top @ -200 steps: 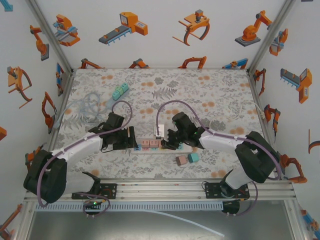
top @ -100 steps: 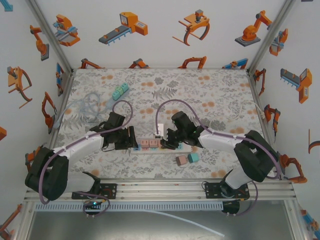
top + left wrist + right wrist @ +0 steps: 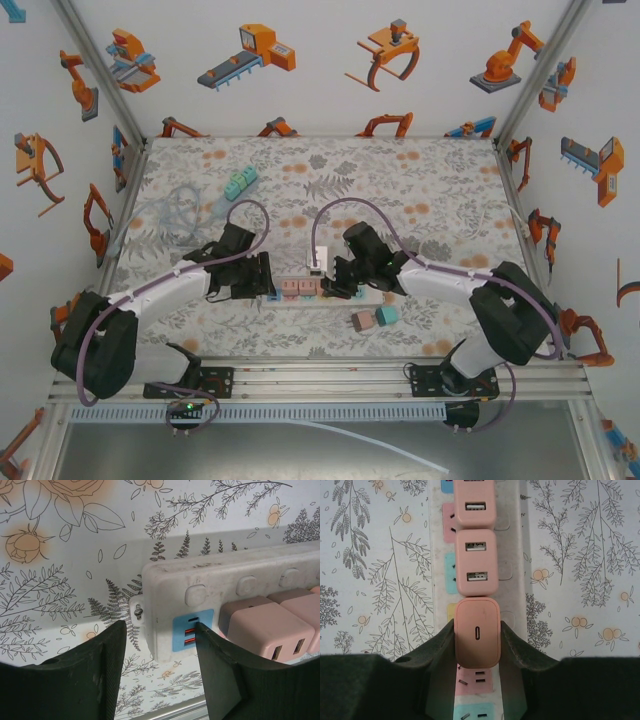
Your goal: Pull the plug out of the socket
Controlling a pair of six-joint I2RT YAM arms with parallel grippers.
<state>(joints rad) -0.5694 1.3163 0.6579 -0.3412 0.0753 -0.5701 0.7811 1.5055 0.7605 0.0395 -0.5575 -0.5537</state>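
Over the middle of the desk (image 3: 400,180), a little toward its near edge, the top view has the power strip (image 3: 378,297) lying crosswise, with a claw at each end of its row of pink blocks. Compared with a second ago, the left claw's jaws have narrowed. The right claw (image 3: 337,283) has not shifted. I judge that the left arm is settling in to hold the strip down, so that a pull lifts the plug (image 3: 320,288) alone and does not drag the strip with it.

From the left wrist, the left claw (image 3: 160,630) is part open around the strip's end. One finger (image 3: 220,670) touches the face by the blue socket (image 3: 182,635), while the other stands just beside the end with bare desk between, so nothing is clamped yet. The other plugs (image 3: 260,625) sit just past it.

From the right wrist, the right claw (image 3: 476,632) is closed on the plug (image 3: 476,637), one finger pressed to each side. The plug sits on the strip (image 3: 512,555), next in line after the other plugs (image 3: 475,560). Whether its prongs have begun to leave the socket I cannot tell.
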